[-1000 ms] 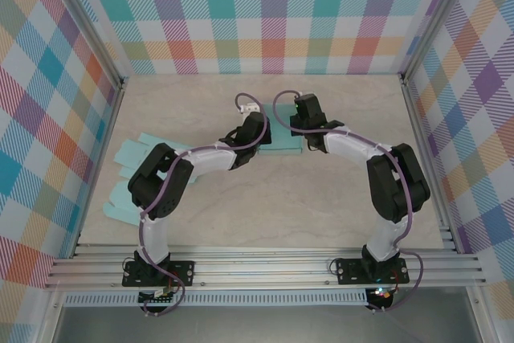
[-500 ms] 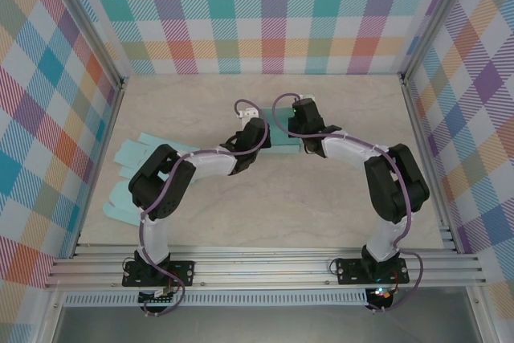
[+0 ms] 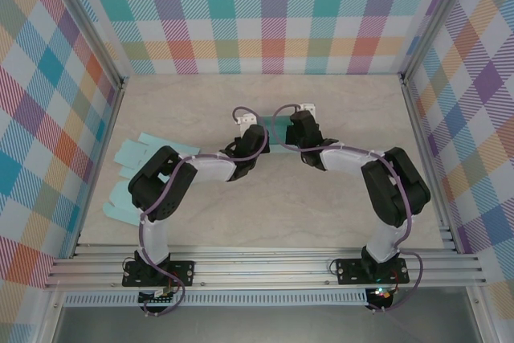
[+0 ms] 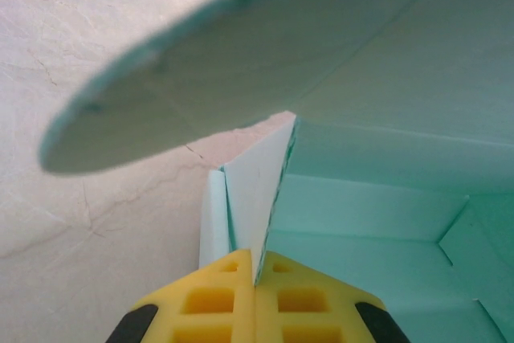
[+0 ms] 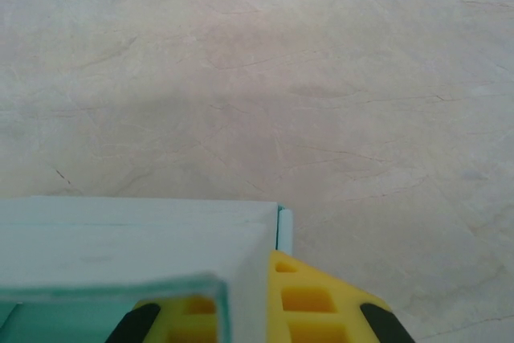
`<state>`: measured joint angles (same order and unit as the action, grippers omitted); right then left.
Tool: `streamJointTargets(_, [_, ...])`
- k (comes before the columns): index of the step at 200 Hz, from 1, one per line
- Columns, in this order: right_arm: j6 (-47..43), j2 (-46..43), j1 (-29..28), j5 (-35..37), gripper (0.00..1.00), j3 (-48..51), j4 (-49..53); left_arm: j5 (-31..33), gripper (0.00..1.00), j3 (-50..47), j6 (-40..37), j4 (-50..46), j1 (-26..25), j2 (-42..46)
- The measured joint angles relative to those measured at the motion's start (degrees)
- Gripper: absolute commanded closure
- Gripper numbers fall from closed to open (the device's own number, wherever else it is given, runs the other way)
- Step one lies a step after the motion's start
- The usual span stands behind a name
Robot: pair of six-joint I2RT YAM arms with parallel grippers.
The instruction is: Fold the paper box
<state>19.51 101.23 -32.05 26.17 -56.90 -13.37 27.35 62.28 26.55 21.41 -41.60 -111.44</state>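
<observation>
Paper box (image 3: 274,136), pale teal, sits near the middle of the marble-look table (image 3: 345,102), a little toward the back wall. Both arms arch in from the near edge and meet it from either side. Left gripper (image 4: 255,299) is closed tight on the box: its yellow pads (image 4: 210,304) press together on a thin upright panel at the box's left end, panel edge-on between them, no gap to either side. From that wrist, the open teal inside of the box runs off to the right, with crease lines meeting at a far corner. A rounded flap (image 4: 241,78) hangs overhead, blurred, raised above the table. Right gripper (image 5: 245,307) is likewise narrowed down on the box, one yellow pad outside a side wall, the other dimly seen behind that wall's inner face, wall clamped between. The box's top edge runs left from that grip, with bare table beyond it. From above, the box is mostly covered by the two wrists, a strip of teal showing between them. Well apart, at the table's left edge, a few flat teal sheets (image 3: 132,157) lie overlapped. Plaid walls (image 3: 273,14) on three sides, aluminium rail (image 3: 265,267) under the arm bases
</observation>
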Motion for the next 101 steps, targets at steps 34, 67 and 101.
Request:
streamJointTargets(34, [0.22, -0.22, -1.01, 0.94, 0.96, 2.27, -3.06, 0.00, 1.00, -2.40, 1.36, 0.17, -0.31, 1.57])
streamJointTargets(67, [0.22, -0.87, -2.14, 1.29, 0.96, 5.33, -6.49, 0.09, 0.94, -5.55, 2.86, 0.20, -0.57, 3.76])
streamJointTargets(101, [0.22, -1.44, -2.58, 1.11, 0.93, 7.45, -7.43, -1.36, 0.76, -9.57, 5.18, 0.96, -0.87, 6.14])
